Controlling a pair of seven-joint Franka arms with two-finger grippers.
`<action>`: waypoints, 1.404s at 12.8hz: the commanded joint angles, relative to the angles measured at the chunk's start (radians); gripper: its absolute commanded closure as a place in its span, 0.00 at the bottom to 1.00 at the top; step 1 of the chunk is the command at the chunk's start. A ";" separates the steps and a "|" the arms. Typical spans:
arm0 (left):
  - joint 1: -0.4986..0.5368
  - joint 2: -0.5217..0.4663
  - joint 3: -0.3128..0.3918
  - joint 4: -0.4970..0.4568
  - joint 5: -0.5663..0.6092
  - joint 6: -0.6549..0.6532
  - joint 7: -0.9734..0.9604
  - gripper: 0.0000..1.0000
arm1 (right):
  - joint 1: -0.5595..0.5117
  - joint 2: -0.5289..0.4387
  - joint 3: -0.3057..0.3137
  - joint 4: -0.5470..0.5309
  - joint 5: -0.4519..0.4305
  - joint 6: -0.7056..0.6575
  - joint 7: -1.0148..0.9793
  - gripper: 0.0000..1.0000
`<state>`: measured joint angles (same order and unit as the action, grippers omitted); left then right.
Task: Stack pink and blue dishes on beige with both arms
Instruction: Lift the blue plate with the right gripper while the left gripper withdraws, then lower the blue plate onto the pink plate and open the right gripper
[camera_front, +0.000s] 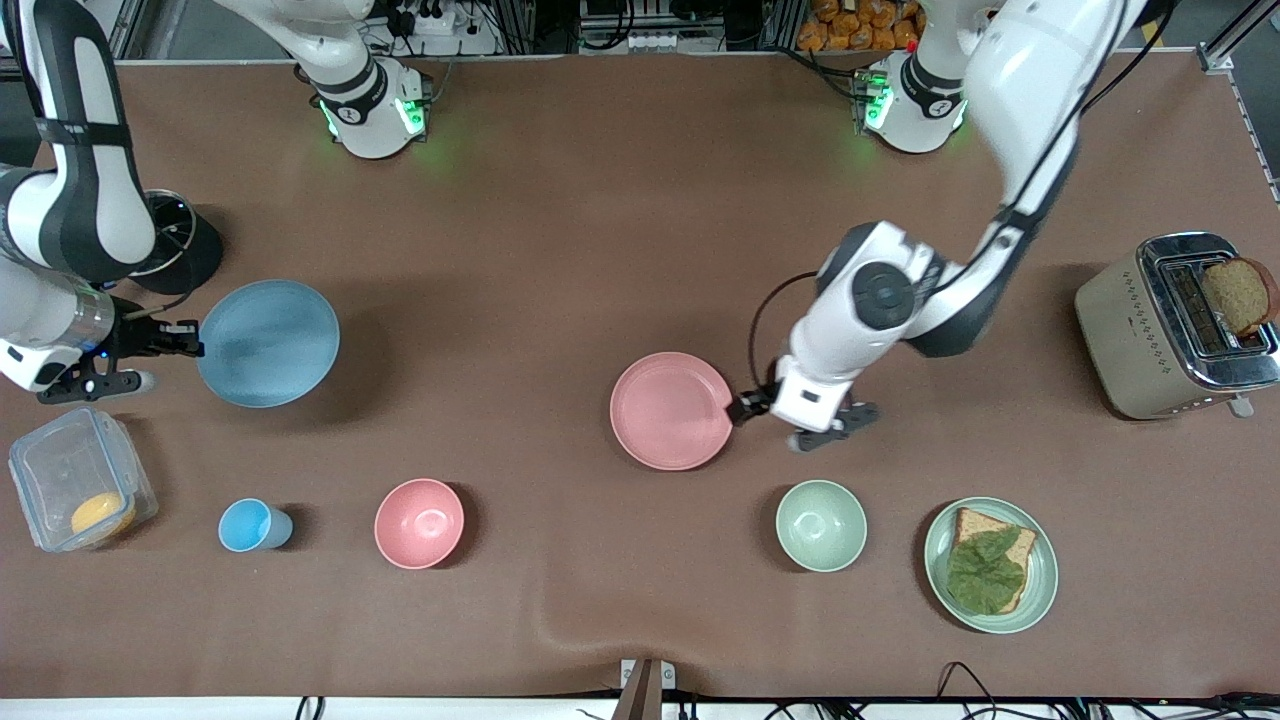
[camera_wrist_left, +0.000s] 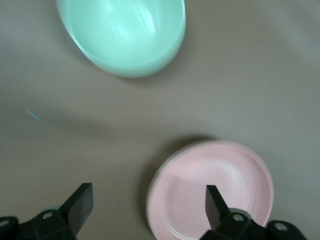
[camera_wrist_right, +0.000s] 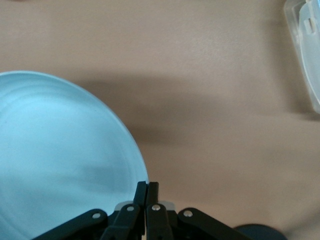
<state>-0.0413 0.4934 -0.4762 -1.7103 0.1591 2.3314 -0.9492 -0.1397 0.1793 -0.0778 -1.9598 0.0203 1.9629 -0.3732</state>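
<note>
1. The right gripper (camera_front: 196, 345) is closed narrow on the rim of the blue plate (camera_front: 268, 343), at the plate's 9 o'clock in the front view; the right wrist view shows the fingers (camera_wrist_right: 141, 192) pinched together on that rim (camera_wrist_right: 65, 160)
2. The blue plate hangs over the bench (camera_front: 560, 250) at the right arm's end, and its shadow falls clear of its edge
3. The pink plate (camera_front: 672, 410) lies flat near the middle of the bench
4. The left gripper (camera_front: 742, 406) sits at the pink plate's 3 o'clock edge in the front view, spread wide and holding nothing
5. In the left wrist view one finger (camera_wrist_left: 216, 200) is over the pink plate (camera_wrist_left: 220, 185) and the other is over bare bench; a thin pale edge shows under the plate's rim, and I cannot tell what it belongs to
6. The green bowl (camera_front: 821, 525) stands at the pink plate's 5 o'clock, nearer the front camera
7. The pink bowl (camera_front: 419, 523) and the blue cup (camera_front: 250, 525) stand at the pink plate's 8 o'clock, apart from each other
</note>
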 joint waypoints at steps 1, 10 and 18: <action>0.137 -0.220 -0.007 -0.022 0.001 -0.168 0.215 0.00 | 0.011 -0.043 -0.004 0.042 0.045 -0.114 0.010 1.00; 0.165 -0.443 0.222 0.186 -0.101 -0.668 0.739 0.00 | 0.149 -0.043 -0.004 0.163 0.075 -0.274 0.238 1.00; 0.098 -0.466 0.291 0.182 -0.108 -0.727 0.757 0.00 | 0.437 0.049 -0.005 0.186 0.299 -0.115 0.661 1.00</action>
<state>0.0621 0.0336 -0.1900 -1.5230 0.0654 1.6174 -0.2085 0.2338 0.1712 -0.0722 -1.7969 0.2711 1.7918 0.2089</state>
